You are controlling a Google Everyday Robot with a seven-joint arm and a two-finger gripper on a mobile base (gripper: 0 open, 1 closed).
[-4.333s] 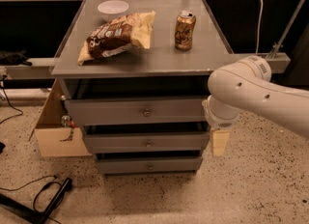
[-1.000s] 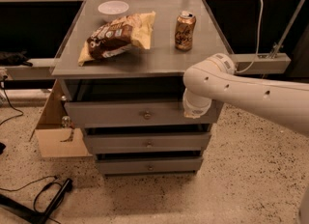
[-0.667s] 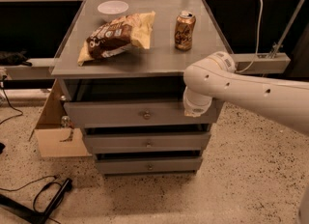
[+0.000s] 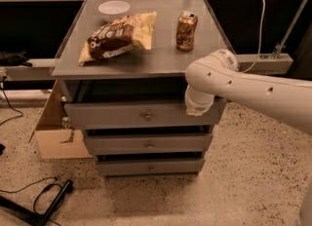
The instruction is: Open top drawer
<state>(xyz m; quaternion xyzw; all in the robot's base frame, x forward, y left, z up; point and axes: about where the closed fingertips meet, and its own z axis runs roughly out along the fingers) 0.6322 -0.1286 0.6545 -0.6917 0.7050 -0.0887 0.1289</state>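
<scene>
The top drawer (image 4: 122, 116) is the widest grey front under the tabletop, with a small round metal knob (image 4: 148, 117) at its centre. A dark gap shows between its front and the tabletop. My white arm reaches in from the right. The gripper (image 4: 197, 108) sits at the arm's end, against the right end of the top drawer's front, to the right of the knob. The arm hides most of the gripper.
Two narrower grey drawers (image 4: 148, 144) (image 4: 151, 167) sit below. On the grey tabletop (image 4: 161, 59) lie a chip bag (image 4: 117, 37), a soda can (image 4: 186, 24) and a white bowl (image 4: 113, 9). A cardboard box (image 4: 51, 132) stands at the left; cables (image 4: 44, 196) lie on the floor.
Since the earliest frame the arm has moved down and forward, to the right end of the top drawer. In the last second it has hardly moved.
</scene>
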